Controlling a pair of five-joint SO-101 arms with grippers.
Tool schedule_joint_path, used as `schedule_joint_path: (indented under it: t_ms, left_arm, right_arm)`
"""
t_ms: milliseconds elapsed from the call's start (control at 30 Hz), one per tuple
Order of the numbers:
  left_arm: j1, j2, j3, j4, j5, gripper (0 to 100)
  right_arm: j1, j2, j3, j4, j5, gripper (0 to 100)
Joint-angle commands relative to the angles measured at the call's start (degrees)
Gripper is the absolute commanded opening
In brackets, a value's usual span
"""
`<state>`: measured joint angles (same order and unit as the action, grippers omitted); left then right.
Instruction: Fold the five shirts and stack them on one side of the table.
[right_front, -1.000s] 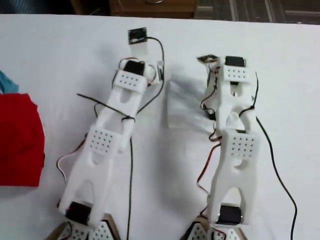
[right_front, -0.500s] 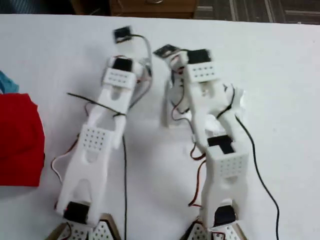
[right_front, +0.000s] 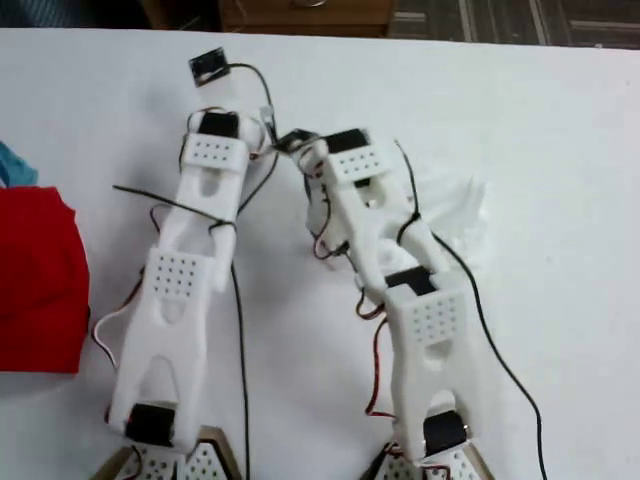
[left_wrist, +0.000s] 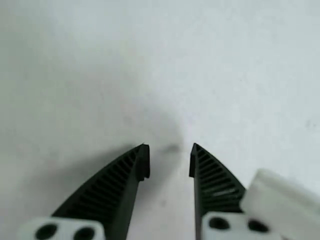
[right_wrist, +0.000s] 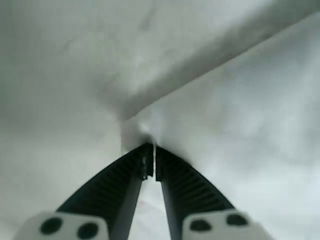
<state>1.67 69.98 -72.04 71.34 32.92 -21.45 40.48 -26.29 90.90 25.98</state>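
The right end effector (right_wrist: 150, 161) is clamped on a corner of the white shirt (right_front: 456, 208). The left end effector (left_wrist: 168, 161) is part-open and empty. The fabric is probably limp and light: grip hems or corners.

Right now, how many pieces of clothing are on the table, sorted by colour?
red shirt: 1
white shirt: 1
blue cloth: 1, just an edge of it at the table's side
Total: 3
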Motion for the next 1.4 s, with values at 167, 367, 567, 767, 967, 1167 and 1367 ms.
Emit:
schedule_joint_path:
  t_ms: [167,367,567,767,967,1167,1367]
  left_arm:
    - [-0.5,-1.0,-0.7,-0.7,0.5,15]
    - [-0.4,-1.0,-0.7,-0.7,0.5,15]
    - [-0.4,-1.0,-0.7,-0.7,0.5,15]
    - [-0.4,-1.0,-0.7,-0.7,0.5,15]
    - [-0.4,-1.0,-0.7,-0.7,0.5,15]
    - [-0.3,-1.0,-0.7,-0.6,0.5,15]
    - [0.2,-1.0,-0.7,-0.5,0.5,15]
  right_arm:
    - [1.4,-7.7,-5.4,7.9,-0.5,1.9]
    - [11.6,-14.5,-13.4,7.4,-0.4,1.9]
    - [25.3,-7.6,-15.1,-2.3,-0.4,1.9]
    - [30.9,3.7,-15.2,-11.6,-0.4,1.9]
    - [30.5,10.3,-18.5,-19.6,-0.4,1.9]
    - [30.5,15.2,-30.4,-17.2,2.0,1.9]
    - [30.5,14.8,-44.5,-1.4,2.8,1.9]
